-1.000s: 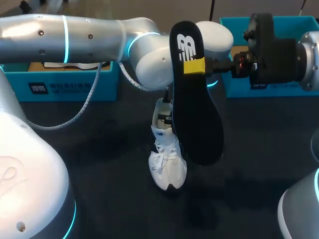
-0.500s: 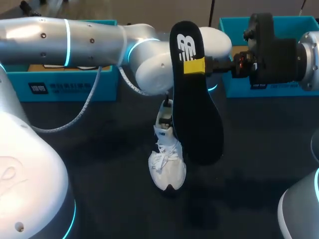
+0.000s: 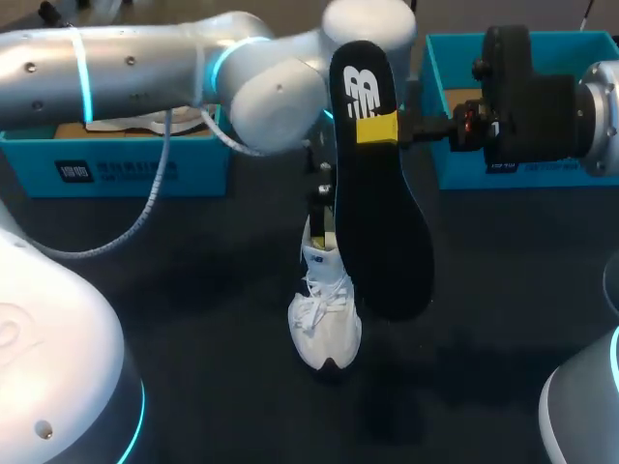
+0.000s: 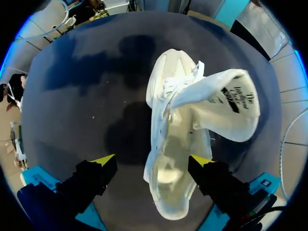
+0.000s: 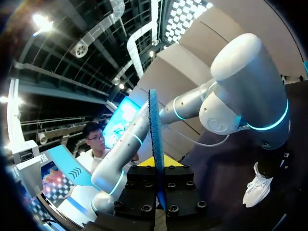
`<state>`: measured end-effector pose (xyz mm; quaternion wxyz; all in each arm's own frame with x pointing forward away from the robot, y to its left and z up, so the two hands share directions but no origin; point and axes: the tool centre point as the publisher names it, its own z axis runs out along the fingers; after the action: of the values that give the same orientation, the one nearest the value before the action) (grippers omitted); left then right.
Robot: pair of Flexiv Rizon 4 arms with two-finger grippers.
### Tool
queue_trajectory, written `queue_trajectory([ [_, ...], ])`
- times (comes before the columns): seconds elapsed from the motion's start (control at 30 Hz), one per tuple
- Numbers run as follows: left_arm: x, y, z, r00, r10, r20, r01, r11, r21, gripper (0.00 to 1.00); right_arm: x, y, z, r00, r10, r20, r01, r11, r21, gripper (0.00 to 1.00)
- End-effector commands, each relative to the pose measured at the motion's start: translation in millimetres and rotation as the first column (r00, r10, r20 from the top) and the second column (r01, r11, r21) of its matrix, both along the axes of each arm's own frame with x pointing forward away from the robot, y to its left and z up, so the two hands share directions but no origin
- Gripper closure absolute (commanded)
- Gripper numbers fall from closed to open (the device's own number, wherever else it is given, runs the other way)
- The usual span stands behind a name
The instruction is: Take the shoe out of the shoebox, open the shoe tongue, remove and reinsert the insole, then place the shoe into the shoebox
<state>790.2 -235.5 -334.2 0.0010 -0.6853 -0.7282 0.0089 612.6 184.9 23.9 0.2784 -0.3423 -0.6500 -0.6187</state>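
Observation:
A white shoe [image 3: 325, 324] stands on the dark table, toe toward me. In the left wrist view the shoe [image 4: 175, 163] has its tongue [image 4: 226, 103] folded up and out, baring the inside. My left gripper [image 3: 325, 208] hangs just above the heel; here [image 4: 153, 160] it is open, its yellow tips wide on either side of the heel end. My right gripper [image 3: 379, 127] is shut on the black insole [image 3: 379, 222], which hangs upright in the air over the shoe. In the right wrist view the insole [image 5: 155, 139] shows edge-on between that gripper's [image 5: 156, 166] fingers.
A blue shoebox [image 3: 116, 164] holding another white shoe sits at the back left, behind my left arm. A second blue shoebox [image 3: 455, 145] stands at the back right, partly hidden by my right wrist. Bare dark table surrounds the shoe.
My left gripper has opened and lifted up and back from the shoe's opening. The shoe stays put with its tongue up. The right arm and insole have not moved.

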Motion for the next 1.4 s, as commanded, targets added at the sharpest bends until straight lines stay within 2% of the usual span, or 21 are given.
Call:
queue_trajectory([
  [0.03, -1.6, 20.1, 27.3, 1.0, 0.011, 0.022, -0.008, 0.992, -0.124, 0.0, 0.7, 2.3, 0.1, 1.0, -0.001, -0.002, 0.001, 1.0, -0.003, 1.0],
  [0.33, 10.9, 26.7, 60.3, 1.0, 0.023, 0.014, -0.018, 0.961, -0.277, 0.0, 0.7, 2.3, 0.1, 1.0, -0.001, -0.002, 0.001, 1.0, -0.003, 1.0],
  [0.67, 18.0, 42.9, 99.9, 1.0, -0.022, -0.002, 0.019, 0.891, -0.455, 0.0, 44.6, -30.3, -2.2, 0.989, -0.128, -0.068, 0.128, 0.992, -0.004, 1.0],
  [0.8, 23.4, 49.2, 112.8, 0.999, -0.036, -0.023, 0.018, 0.845, -0.534, 0.0, 62.2, -43.9, -0.5, 0.984, -0.152, -0.092, 0.154, 0.988, 0.016, 1.0],
  [0.93, 20.4, 61.1, 131.3, 0.997, -0.072, -0.025, 0.041, 0.783, -0.62, 0.0, 85.0, -55.7, -2.0, 0.978, -0.165, -0.125, 0.171, 0.984, 0.04, 1.0],
  [1.2, 22.1, 76.5, 157.3, 0.995, -0.103, -0.01, 0.064, 0.685, -0.726, 0.0, 123.3, -65.8, -13.6, 0.966, -0.157, -0.205, 0.167, 0.985, 0.031, 1.0],
  [1.4, 22.6, 82.7, 171.0, 0.99, -0.138, -0.009, 0.076, 0.601, -0.795, 0.0, 138.8, -68.7, -21.0, 0.944, -0.172, -0.283, 0.198, 0.978, 0.067, 1.0],
])
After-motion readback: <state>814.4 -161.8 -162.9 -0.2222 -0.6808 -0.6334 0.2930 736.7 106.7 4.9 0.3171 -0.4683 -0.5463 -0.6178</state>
